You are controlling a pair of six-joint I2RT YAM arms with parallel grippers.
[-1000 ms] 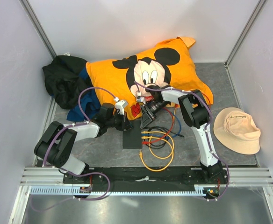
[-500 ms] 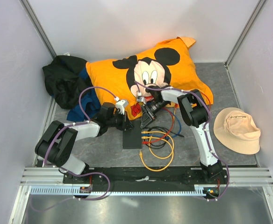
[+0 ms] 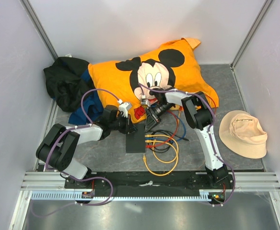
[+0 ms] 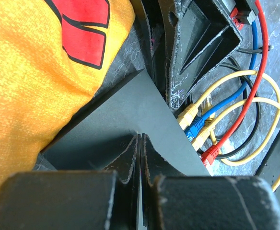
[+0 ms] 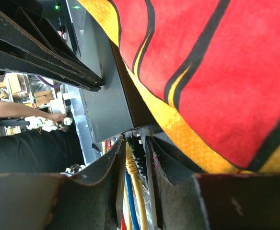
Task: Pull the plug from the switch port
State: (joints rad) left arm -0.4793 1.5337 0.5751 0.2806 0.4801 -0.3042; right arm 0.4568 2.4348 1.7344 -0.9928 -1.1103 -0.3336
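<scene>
Dark grey and flat, the switch [image 3: 135, 142] lies on the table [image 3: 101, 153] between the two arms, its far end tucked against the orange Mickey Mouse T-shirt [image 3: 188, 72]. Along its right long edge a row of plugs sits in the sockets: a black plug at the far end, then a yellow plug, a blue plug [image 4: 196, 127], a second yellow one and a red plug [image 4: 210, 154]. Their cables [image 3: 163, 146] loop on the table to the right. The left gripper [image 4: 140, 142] has its fingers [image 4: 126, 158] pressed together with only a thin seam between them. It holds nothing, and its tips are set against the switch's top face. The right gripper [image 5: 134, 143] stands at the far end of the plug row with a narrow gap between its jaws. The black plug, seated in its port, lies in that gap, but whether the fingers actually pinch it cannot be told.
</scene>
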